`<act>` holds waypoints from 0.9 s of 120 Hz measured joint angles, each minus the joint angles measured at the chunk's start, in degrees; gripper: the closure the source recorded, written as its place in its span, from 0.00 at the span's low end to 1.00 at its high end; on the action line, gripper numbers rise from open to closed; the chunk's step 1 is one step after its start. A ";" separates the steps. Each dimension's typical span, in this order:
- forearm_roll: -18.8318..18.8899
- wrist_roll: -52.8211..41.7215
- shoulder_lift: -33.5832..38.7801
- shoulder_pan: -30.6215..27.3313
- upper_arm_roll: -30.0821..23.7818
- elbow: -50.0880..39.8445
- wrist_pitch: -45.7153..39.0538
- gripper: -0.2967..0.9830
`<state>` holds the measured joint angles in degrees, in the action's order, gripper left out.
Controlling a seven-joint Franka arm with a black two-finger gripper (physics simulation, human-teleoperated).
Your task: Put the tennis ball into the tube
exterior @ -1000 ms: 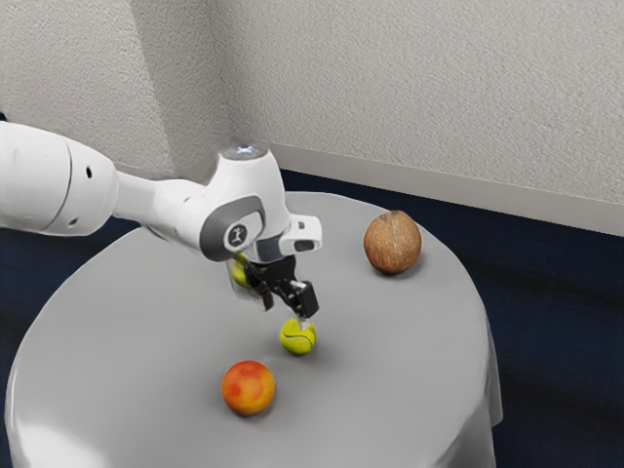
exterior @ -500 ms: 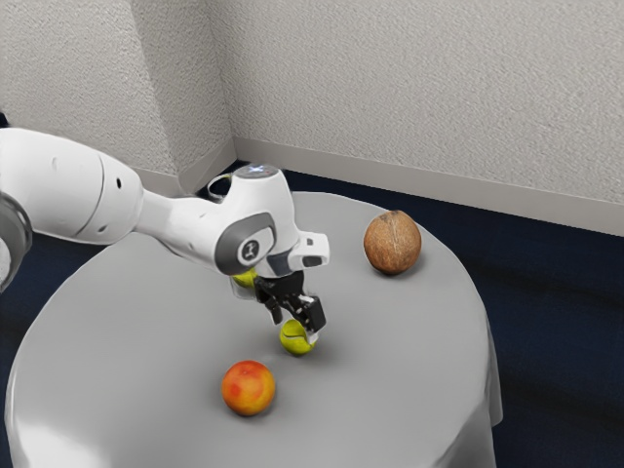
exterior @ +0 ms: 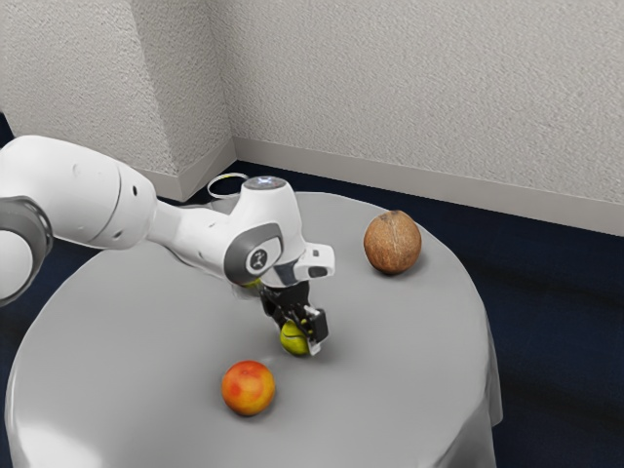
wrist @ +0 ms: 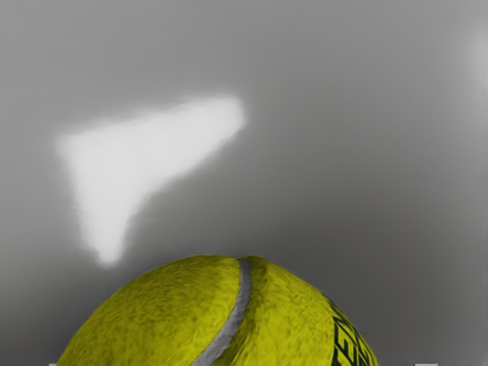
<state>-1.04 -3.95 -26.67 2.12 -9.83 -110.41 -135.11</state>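
Observation:
The black gripper (exterior: 298,336) is low over the table in the exterior view, open, with its fingers on either side of the tennis ball (exterior: 292,340). In the wrist view the yellow-green ball (wrist: 221,313) lies at the lower edge, with slivers of both fingertips beside it and a gap on one side. Behind the arm, the pale round rim of a clear tube (exterior: 229,175) shows; most of the tube is hidden. A bit of yellow (exterior: 253,284) inside its lower part peeks out beside the hand.
An orange-red fruit (exterior: 249,388) rests near the ball, toward the exterior view's lower left. A brown coconut (exterior: 393,242) sits farther off at the exterior view's right. The round table (exterior: 390,390) has a grey cloth.
My hand has come down and toward the exterior view's right, bringing the open fingers around the ball. The tube's rim has come into sight behind the arm.

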 joint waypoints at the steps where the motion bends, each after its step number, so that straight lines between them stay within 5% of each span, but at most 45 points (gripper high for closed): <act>1: 0.00 -0.01 0.00 0.03 0.00 0.00 0.00 0.32; 44: 0.73 0.16 1.18 0.45 0.00 -0.02 0.00 0.50; 76: 1.59 0.93 14.45 -0.02 -0.15 -0.15 3.76 0.55; 108: 3.00 1.26 20.66 -3.17 0.31 13.84 17.09 0.56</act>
<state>1.96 -2.68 -6.00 -1.05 -9.52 -96.58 -118.02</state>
